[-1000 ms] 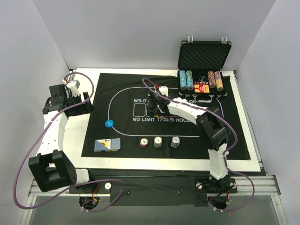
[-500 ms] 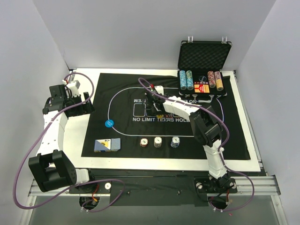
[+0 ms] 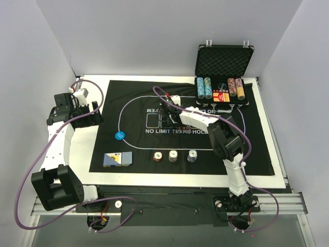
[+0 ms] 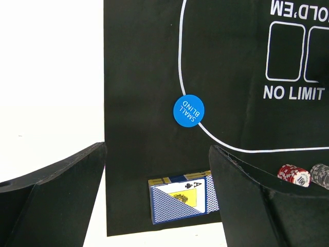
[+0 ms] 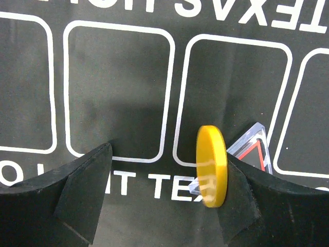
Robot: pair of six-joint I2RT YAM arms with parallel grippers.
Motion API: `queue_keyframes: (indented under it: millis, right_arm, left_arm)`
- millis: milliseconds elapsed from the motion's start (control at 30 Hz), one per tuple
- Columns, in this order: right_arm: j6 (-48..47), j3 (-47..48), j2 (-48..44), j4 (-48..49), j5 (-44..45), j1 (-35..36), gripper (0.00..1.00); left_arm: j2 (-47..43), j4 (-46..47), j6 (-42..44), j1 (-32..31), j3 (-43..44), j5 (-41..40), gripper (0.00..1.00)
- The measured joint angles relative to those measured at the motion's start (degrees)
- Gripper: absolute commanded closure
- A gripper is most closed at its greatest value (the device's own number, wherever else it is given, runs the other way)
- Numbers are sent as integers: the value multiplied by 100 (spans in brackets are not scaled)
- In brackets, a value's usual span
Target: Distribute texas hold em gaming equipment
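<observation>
My right gripper [image 3: 168,114] hovers over the card boxes printed in the middle of the mat. In the right wrist view it [image 5: 167,154] is open. A yellow button disc [image 5: 212,165] stands on edge against the inner face of its right finger [image 5: 247,200], apart from the left finger. My left gripper [image 3: 95,114] is open and empty above the mat's left edge [image 4: 157,148]. Below it lie the blue small-blind button [image 4: 188,110] [image 3: 119,136] and a boxed card deck [image 4: 180,203] [image 3: 117,159]. Three small chip stacks [image 3: 174,155] sit near the mat's front.
The black foam-lined case [image 3: 224,62] stands open at the back right, with rows of chips [image 3: 204,87] in its tray. A clear piece with a red triangle [image 5: 252,149] lies on the mat [image 5: 118,92] beside the right finger. White table [image 4: 51,77] borders the mat's left edge.
My right gripper has moved a little to the left over the mat's middle and its elbow has folded in. The left arm has not moved.
</observation>
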Motion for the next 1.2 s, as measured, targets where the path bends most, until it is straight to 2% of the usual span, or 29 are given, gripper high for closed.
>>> queue_keyframes:
  millis: [167,233,367,467,533,767,833,867,900,967,1200]
  right_arm:
    - [85,-284,-142,275,-17,-7,32]
    - [85,-372,-181,367,-13,-7,35]
    - [85,-398,-197,393,9,-9,49]
    - [85,-398,-199,393,4,-11,71]
    - [87,-393,-199,380,22,-11,79]
    - [85,-289,-190,144,2,-11,83]
    - [76,-199,-157,39,2,-11,80]
    - [61,-164,-144,-7,2,-11,72]
    - [46,-153,-142,-37,0,-11,55]
    - [17,-153,-144,-76,-2,-11,41]
    - [-57,-291,-210,28,-68,-13,43]
  left_arm:
    - [0,0,15,0,0,-2,8]
    - [0,0,15,0,0,0,8]
    - [-2,2,13,0,-2,0,8]
    - [-7,2,13,0,-15,-2,8]
    - [-20,4,15,0,-37,-7,8]
    - [-37,20,28,0,-116,-37,8]
    - [-37,22,31,0,-118,-39,8]
    - [-37,24,31,0,-118,-39,8]
    - [-37,22,33,0,-118,-37,8]
    - [-37,24,35,0,-118,-39,8]
    - [-37,24,35,0,-118,-39,7]
